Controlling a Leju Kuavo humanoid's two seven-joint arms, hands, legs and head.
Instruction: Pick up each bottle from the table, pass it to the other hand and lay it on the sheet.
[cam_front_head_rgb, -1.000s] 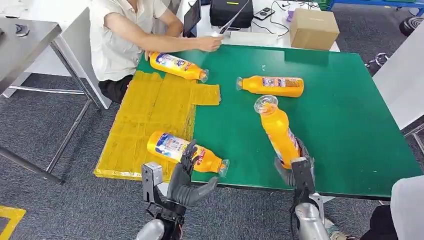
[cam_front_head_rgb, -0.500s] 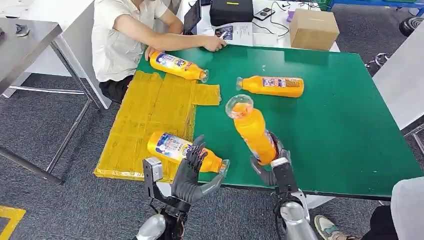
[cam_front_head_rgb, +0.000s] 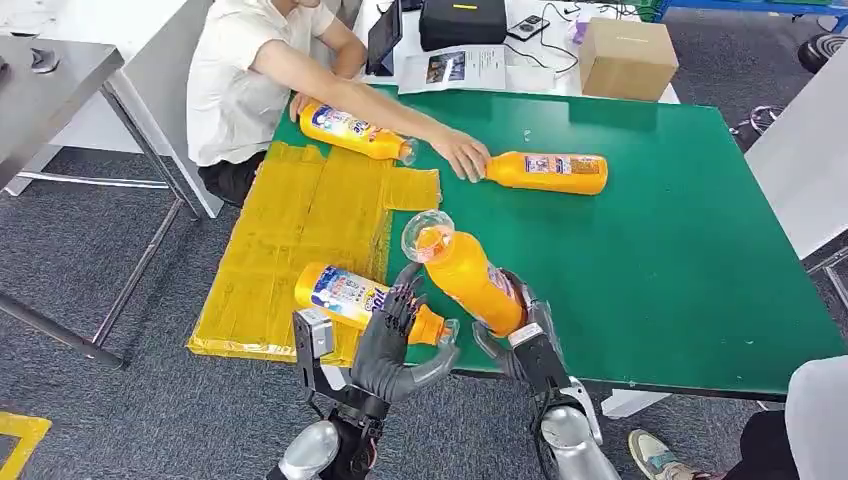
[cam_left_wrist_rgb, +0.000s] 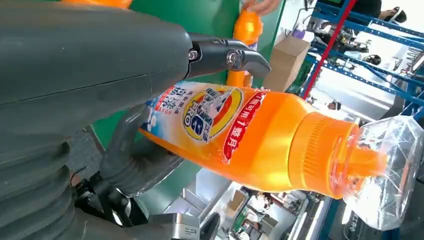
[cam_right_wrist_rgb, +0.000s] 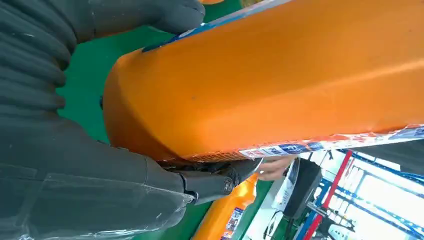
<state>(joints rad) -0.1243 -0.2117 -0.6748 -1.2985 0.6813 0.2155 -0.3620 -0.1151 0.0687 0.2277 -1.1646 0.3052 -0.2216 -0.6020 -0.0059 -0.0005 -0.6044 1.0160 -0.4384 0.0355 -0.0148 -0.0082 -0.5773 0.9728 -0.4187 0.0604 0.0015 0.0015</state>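
A cardboard box (cam_front_head_rgb: 627, 57), black case (cam_front_head_rgb: 461, 22) and printed paper (cam_front_head_rgb: 458, 68) lie behind the green table (cam_front_head_rgb: 680, 250).

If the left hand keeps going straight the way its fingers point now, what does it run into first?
Most likely the held bottle that the right hand is bringing across: the left hand is open, its fingers aimed up toward it. Depth is unclear, though. The lying bottle on the yellow sheet sits just behind those fingers.
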